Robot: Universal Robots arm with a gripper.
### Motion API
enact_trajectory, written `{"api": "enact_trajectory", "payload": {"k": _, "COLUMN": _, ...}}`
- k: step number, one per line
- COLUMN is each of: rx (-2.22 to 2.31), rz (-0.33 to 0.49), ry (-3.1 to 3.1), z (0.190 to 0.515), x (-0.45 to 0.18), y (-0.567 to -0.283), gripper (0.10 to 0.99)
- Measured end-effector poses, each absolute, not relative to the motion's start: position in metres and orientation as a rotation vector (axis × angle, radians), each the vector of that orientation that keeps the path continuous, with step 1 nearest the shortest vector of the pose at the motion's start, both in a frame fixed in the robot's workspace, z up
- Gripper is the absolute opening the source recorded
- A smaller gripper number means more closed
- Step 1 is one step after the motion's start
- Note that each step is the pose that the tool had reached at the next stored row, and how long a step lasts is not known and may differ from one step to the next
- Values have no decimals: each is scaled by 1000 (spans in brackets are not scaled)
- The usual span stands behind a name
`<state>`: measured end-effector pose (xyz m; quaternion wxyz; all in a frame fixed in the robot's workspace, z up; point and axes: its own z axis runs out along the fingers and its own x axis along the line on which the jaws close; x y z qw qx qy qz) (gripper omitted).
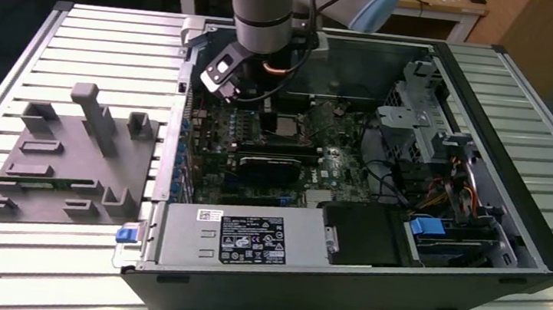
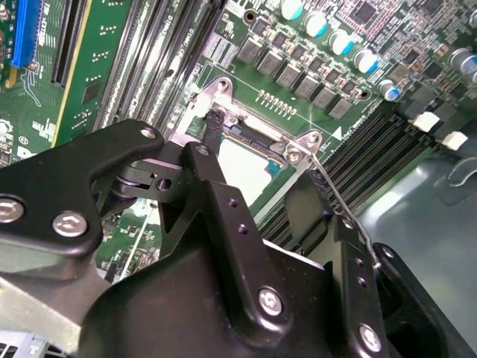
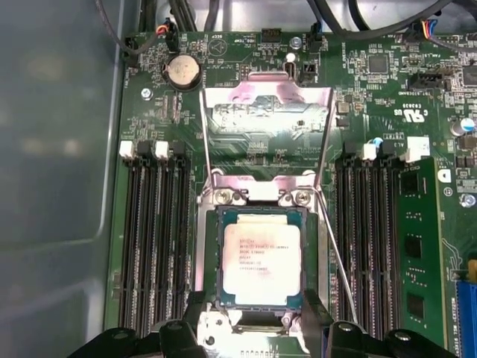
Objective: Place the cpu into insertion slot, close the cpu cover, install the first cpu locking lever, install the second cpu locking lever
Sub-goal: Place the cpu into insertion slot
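At eleven o'clock in the case (image 1: 343, 305), exterior view, the spread-fingered gripper (image 1: 270, 102) straddles the cpu (image 3: 261, 253) seated in the insertion slot (image 3: 205, 253); cpu cover (image 3: 264, 97) raised.

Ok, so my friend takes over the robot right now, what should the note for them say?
The gripper is open, holding nothing, with its fingers either side of the slot's near edge.
The cpu lies flat in the insertion slot.
The cpu cover is flipped open beyond the slot.
Done: cpu placed.
Left: cover not closed, levers not locked; one lever wire stands free beside the slot.
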<state>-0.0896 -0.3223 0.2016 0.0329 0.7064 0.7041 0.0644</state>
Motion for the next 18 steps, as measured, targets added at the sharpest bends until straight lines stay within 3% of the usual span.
{"api": "enact_trajectory", "payload": {"k": 18, "rx": 2172, "rz": 202, "ry": 2165, "z": 206, "x": -93, "y": -322, "gripper": 612}}
